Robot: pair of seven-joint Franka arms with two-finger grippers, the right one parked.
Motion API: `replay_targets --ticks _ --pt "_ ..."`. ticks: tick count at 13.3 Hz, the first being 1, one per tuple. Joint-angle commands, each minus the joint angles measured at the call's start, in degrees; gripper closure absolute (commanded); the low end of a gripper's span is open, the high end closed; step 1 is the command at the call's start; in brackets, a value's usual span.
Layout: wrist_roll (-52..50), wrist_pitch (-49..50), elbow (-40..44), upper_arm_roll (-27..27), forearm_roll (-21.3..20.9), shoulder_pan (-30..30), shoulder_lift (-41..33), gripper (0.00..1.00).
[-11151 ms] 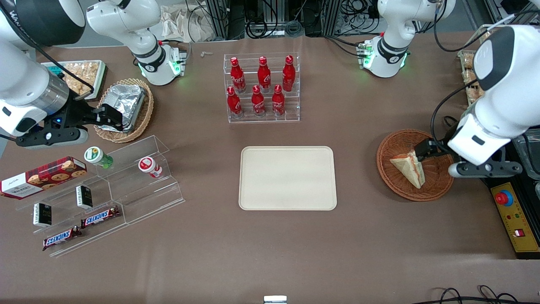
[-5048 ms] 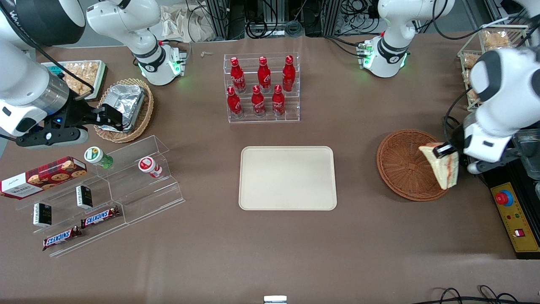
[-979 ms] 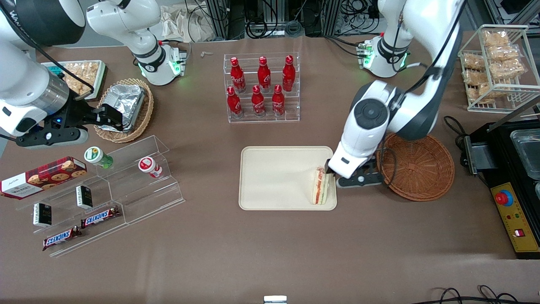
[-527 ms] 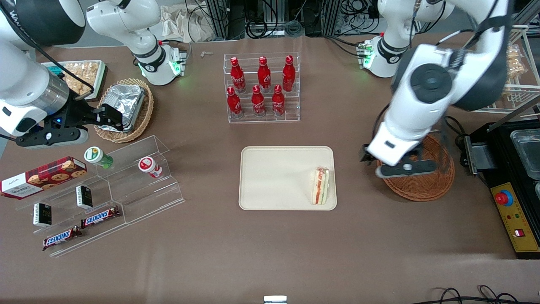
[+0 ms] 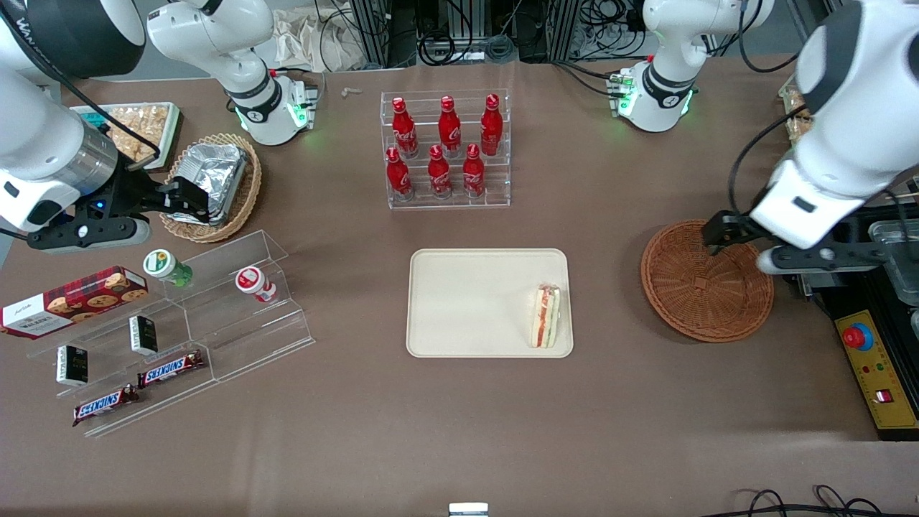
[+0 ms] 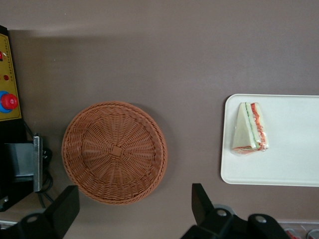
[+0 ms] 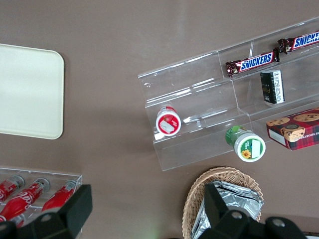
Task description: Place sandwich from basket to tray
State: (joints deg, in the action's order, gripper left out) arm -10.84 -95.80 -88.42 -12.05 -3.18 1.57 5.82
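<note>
Looking down from the front, you see the sandwich (image 5: pixel 545 316) lying in the tray (image 5: pixel 467 301) at its edge nearest the basket (image 5: pixel 707 280), cut edge up. The gripper (image 5: pixel 721 231) hangs above the basket's rim, at about eleven o'clock on the basket, its fingers (image 6: pixel 62 211) spread wide with nothing between them. Bare table separates basket and tray. At twelve o'clock from the tray stands a clear rack of red bottles (image 5: pixel 445 147). Toward the parked arm's end you have stepped shelves (image 5: pixel 237 316) carrying two small tubs, chocolate bars (image 5: pixel 171 369) and a cookie box (image 5: pixel 72 298), plus a tan basket with foil (image 5: pixel 212 183).
</note>
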Motion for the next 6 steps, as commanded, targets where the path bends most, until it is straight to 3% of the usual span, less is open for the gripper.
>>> replay_targets --ticks 1,6 --pt "3.4 1.5 1.2 -0.6 1.5 3.6 0.6 0.0" --pt "3.5 1.6 1.3 -0.5 1.5 4.5 1.0 0.0"
